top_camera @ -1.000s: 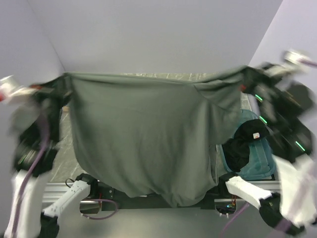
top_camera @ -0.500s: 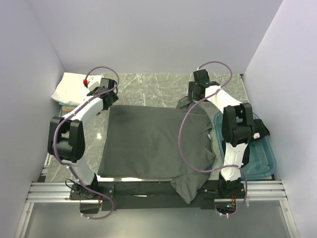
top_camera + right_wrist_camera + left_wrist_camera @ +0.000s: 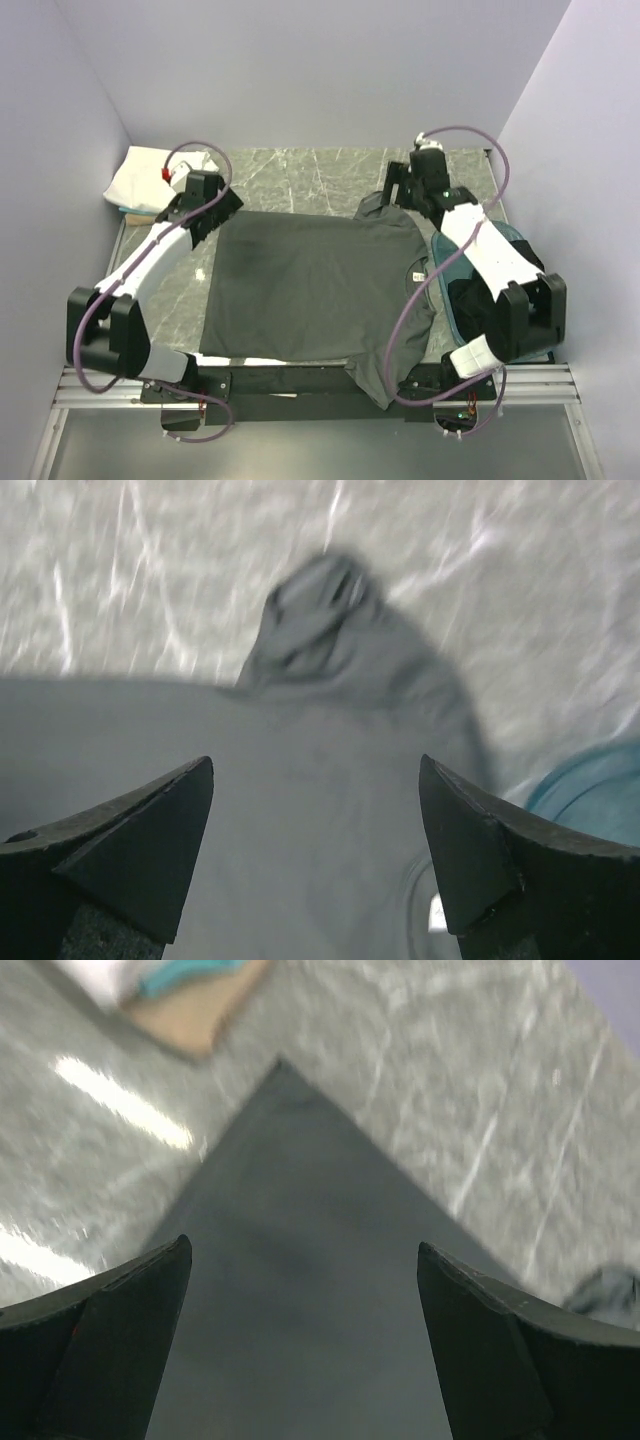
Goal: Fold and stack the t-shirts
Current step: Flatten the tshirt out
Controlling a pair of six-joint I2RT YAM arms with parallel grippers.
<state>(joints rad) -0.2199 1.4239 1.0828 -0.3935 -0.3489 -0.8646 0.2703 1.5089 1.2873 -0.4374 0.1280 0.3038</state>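
Note:
A dark charcoal-grey t-shirt (image 3: 315,290) lies spread flat on the marble table (image 3: 300,175), its white neck label (image 3: 418,273) on the right and one part hanging over the front edge. My left gripper (image 3: 228,210) hovers open over the shirt's far-left corner (image 3: 285,1200), with nothing between its fingers (image 3: 120,1330). My right gripper (image 3: 392,200) stands open above the far-right side, where a sleeve (image 3: 320,620) lies bunched. A folded white t-shirt (image 3: 140,178) rests at the back left, with teal beneath it (image 3: 185,972).
A teal plastic bin (image 3: 441,258) stands at the right edge, mostly hidden by my right arm; dark clothing (image 3: 468,300) shows inside it. Its rim (image 3: 590,790) shows in the right wrist view. Purple walls close in on three sides.
A second ago both grippers held the grey shirt stretched up in the air. It now lies flat on the table, and both grippers have opened and let go.

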